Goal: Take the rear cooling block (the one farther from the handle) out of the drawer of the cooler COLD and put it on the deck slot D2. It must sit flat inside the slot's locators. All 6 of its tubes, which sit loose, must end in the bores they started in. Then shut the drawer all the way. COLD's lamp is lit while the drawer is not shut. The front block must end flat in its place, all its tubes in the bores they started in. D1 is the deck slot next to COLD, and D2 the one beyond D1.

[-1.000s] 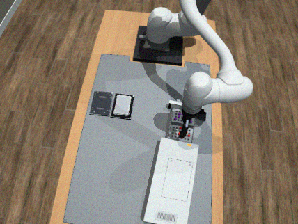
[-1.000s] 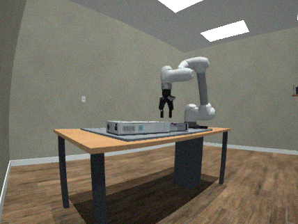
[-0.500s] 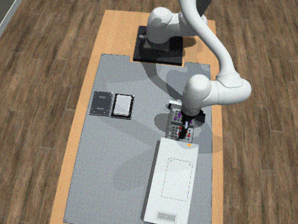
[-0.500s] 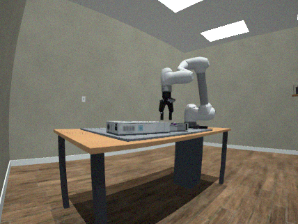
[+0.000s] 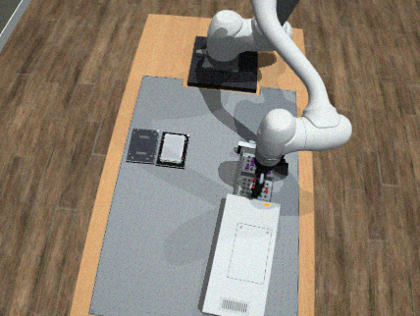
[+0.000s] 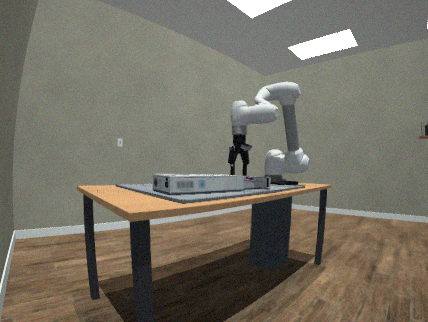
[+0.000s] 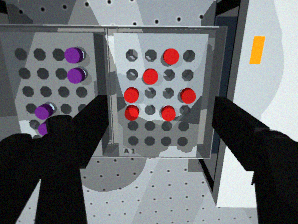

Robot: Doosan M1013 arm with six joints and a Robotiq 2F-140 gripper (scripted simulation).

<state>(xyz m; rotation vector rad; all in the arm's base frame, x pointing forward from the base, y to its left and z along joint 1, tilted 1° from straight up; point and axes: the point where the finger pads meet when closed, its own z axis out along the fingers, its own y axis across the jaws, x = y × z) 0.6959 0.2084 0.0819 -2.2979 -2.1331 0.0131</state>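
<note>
The rear block (image 5: 246,184) (image 7: 160,85), light grey with several red tubes, lies in the open drawer (image 6: 257,184) beside the cooler COLD (image 5: 245,294) (image 6: 200,184) (image 7: 240,185). The front block (image 7: 54,82), with purple tubes, lies on the handle side, partly hidden by my gripper. My gripper (image 6: 239,172) (image 7: 160,110) is open and empty above the rear block, one finger over the divider side and one over the housing side. COLD's lamp (image 5: 267,204) (image 7: 257,50) is lit orange. Slot D2 (image 5: 142,145) is a dark, empty plate.
Slot D1 (image 5: 159,162), between D2 and the drawer, holds a pale flat item (image 5: 173,148). The drawer's white handle (image 5: 245,146) is at its far end from the housing. The housing's edge stands close beside my right finger in the wrist view.
</note>
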